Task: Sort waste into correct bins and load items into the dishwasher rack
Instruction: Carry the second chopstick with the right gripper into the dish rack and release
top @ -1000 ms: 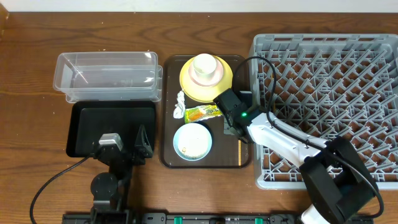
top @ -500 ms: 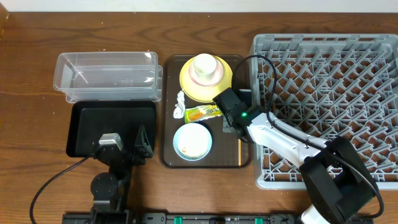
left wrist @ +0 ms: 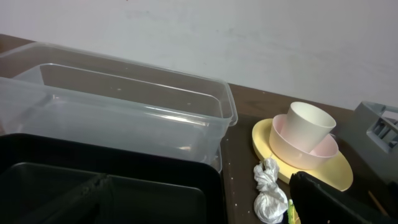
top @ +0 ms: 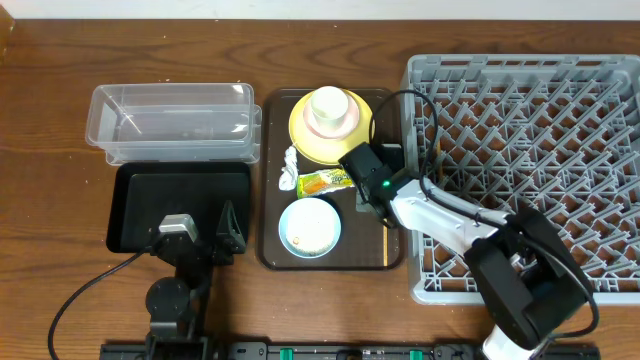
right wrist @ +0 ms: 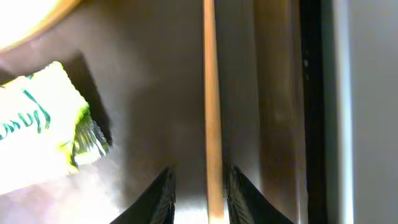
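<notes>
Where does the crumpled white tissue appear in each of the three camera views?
Overhead: the tissue lies on the brown tray, just left of the snack wrapper and below the left edge of the yellow plate.
Left wrist: the tissue is at the lower right, in front of the yellow plate.
Right wrist: it is not in this picture.
Shared landmark: the yellow plate, which in the right wrist view shows only as an edge in the top left corner.

Tub clear glossy plastic; rack matt grey plastic; chopstick bare wood.
</notes>
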Motion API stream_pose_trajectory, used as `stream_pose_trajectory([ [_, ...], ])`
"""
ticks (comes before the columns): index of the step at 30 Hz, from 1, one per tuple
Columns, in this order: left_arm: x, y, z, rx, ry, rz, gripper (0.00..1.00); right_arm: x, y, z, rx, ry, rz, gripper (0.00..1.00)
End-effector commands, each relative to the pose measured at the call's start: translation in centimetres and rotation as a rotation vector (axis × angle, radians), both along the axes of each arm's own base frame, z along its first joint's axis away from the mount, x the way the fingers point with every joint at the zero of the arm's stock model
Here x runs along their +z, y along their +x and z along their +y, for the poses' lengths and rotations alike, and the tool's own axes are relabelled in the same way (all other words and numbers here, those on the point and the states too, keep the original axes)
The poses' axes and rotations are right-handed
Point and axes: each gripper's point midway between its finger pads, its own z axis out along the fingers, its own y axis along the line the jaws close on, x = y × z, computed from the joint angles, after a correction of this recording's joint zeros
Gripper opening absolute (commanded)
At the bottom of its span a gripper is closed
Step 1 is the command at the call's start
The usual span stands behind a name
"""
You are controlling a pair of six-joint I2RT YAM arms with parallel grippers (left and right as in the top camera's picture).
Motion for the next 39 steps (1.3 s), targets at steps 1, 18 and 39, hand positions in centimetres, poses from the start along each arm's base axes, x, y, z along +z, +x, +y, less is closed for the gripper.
stream_pose_trajectory([
  [1, -1.6, -0.1, -0.1, -0.008, 0.014, 0.051, 0.93, -2.4, -1.0, 0.1, 0.000, 0.009, 0.072, 0.20],
  [18, -1.6, -0.1, -0.1, -0.008, 0.014, 0.051, 0.93, 1.8, 0.5, 1.7, 0.105, 0.059, 0.001, 0.01],
  [39, -1.6, -0.1, -0.1, -0.008, 0.014, 0.051, 0.93, 15.5, 2.2, -12.4, 0.090, -0.069, -0.159, 0.01],
])
